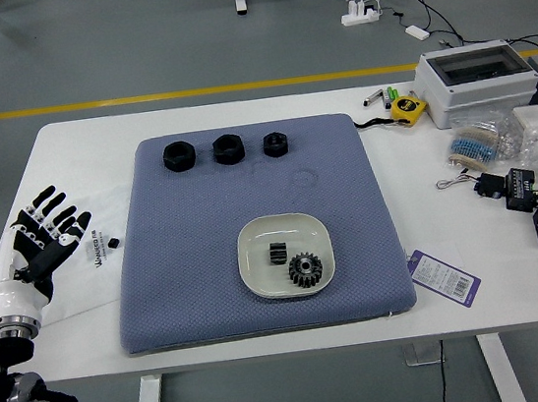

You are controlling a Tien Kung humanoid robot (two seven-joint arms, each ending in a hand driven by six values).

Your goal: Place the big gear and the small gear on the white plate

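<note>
We are looking down on a white table (462, 306), with twelve o'clock lying at its far edge; a blue-grey pad (213, 228) is covering its middle. At five o'clock on the pad, an off-white plate (282, 224) is resting; both gears are lying inside it. The small gear (278, 253) is sitting near the plate's centre; the big gear (305, 271) is lying toward four o'clock, just beside the small one; we cannot tell whether they are touching. From eleven to one o'clock on the pad, three black round pieces (228, 149) are standing in a row, apart from one another. At nine o'clock, beyond the pad, the robot's left hand (46, 252) is hovering with its fingers spread, released and holding nothing. At one o'clock, off the pad, a yellow tape measure (408, 110) is lying near a white box (482, 102); at four o'clock, a purple-edged tag (445, 278) is lying just beside the pad.
</note>
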